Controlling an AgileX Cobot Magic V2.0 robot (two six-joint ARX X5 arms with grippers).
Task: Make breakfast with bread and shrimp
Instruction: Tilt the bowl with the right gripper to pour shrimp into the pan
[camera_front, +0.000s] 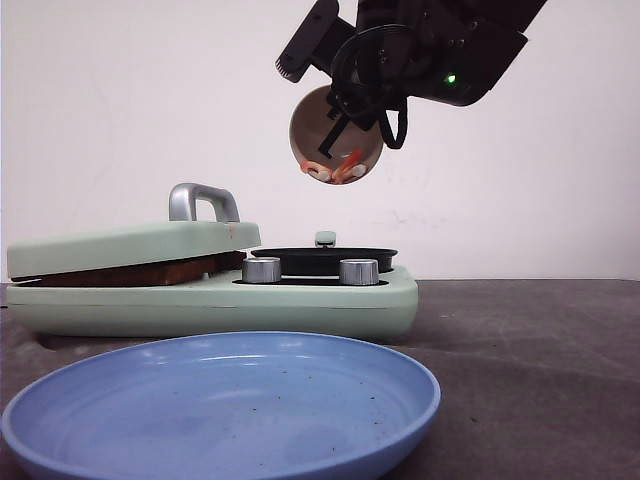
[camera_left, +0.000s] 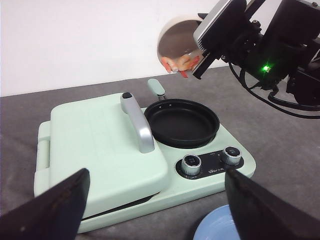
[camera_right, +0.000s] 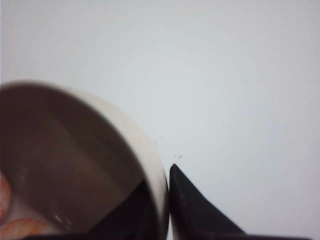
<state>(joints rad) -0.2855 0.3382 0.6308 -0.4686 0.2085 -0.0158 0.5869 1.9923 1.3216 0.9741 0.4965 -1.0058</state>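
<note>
The pale wall behind filled most of the front view, and below it lay a dark grey tabletop (camera_front: 530, 330). On that surface sat the mint-green breakfast maker (camera_front: 215, 290), its long axis running across the robot's front. Its hinged lid (camera_front: 130, 247) with the silver handle (camera_front: 203, 200) was lowered on the maker's left half, and the brown crust edge of the bread (camera_front: 140, 271) showed in the gap beneath, lying flat along the maker's length. On the maker's right half sat the round black pan (camera_left: 181, 122), with two silver knobs (camera_front: 310, 271) in front of it. A blue plate (camera_front: 215, 405) lay nearer the robot than the maker. High above the pan hung the right gripper (camera_front: 345, 125), its fingers clamped over the rim of a small beige bowl (camera_front: 335, 135), one inside and one outside. The bowl was tipped steeply, its mouth turned toward the robot and downward. The shrimp (camera_front: 338, 170), pink and pale, lay at the bowl's lowest lip. The left gripper (camera_left: 157, 200) stood spread wide apart and empty, on the robot's side of the maker.
</note>
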